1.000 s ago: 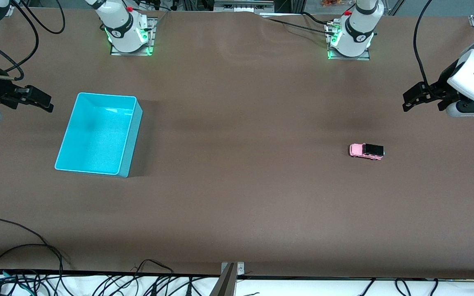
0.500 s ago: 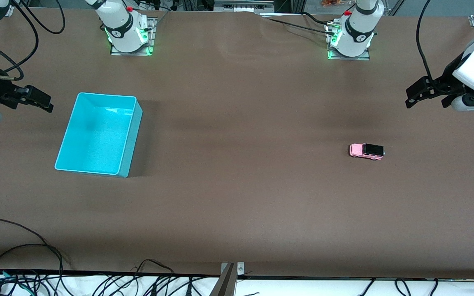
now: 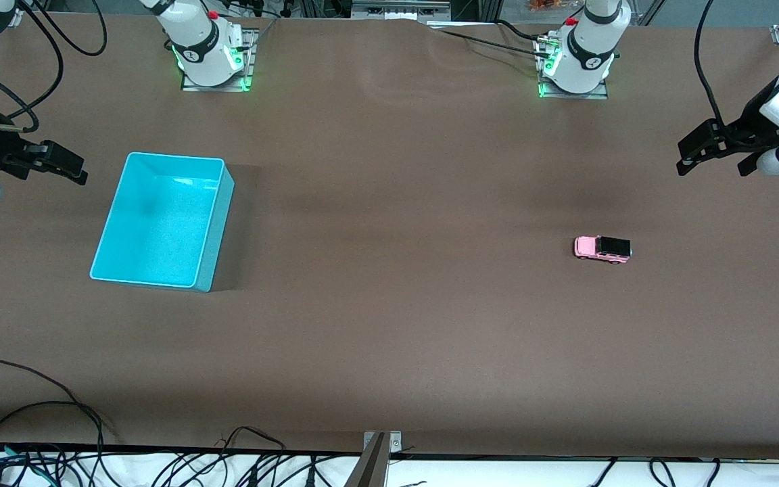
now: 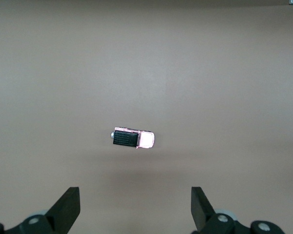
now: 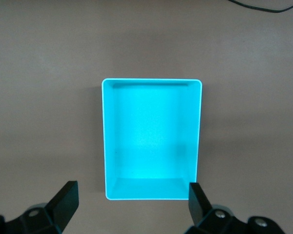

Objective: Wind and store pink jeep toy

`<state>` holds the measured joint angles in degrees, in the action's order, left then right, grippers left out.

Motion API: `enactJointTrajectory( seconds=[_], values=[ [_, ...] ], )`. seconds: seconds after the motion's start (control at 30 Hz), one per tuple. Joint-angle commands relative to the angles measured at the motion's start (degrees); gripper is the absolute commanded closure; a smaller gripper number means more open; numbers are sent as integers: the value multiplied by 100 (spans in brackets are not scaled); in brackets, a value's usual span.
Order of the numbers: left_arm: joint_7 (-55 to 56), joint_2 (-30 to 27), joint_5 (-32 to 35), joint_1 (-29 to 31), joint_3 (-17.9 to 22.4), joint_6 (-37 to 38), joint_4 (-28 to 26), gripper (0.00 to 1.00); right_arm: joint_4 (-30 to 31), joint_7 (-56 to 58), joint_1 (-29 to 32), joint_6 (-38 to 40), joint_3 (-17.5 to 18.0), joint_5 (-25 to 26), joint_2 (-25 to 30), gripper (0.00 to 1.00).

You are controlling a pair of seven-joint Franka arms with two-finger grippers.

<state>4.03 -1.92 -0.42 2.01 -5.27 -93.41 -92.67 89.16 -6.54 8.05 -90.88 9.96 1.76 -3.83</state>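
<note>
Both wide-spread: left gripper point(image 3: 690, 154) and right gripper point(image 3: 68, 169), wrists cropped.

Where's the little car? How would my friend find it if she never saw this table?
Start at the big brown table and look toward the left arm's end, away from the cyan bin. Alone on the bare surface there sits the pink jeep toy. It is tiny, light pink with a black roof panel, far smaller than the bin.
</note>
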Motion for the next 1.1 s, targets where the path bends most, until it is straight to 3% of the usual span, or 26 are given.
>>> enactJointTrajectory(
  seconds=[0.0,0.43,0.8,1.07],
  values=[
    [-183,34,-28,36,0,104,162,0,-109,56,22,17,14,-18,-30,0],
    [-244,51,-28,18,-18,130,162,0,-109,56,22,17,14,-26,-30,0],
    [-1465,165,-55,18,-18,131,109,0,-109,56,22,17,14,-26,-30,0],
    [-3064,472,-2,27,-9,218,56,0,-109,56,22,17,14,-26,-30,0]
  ],
)
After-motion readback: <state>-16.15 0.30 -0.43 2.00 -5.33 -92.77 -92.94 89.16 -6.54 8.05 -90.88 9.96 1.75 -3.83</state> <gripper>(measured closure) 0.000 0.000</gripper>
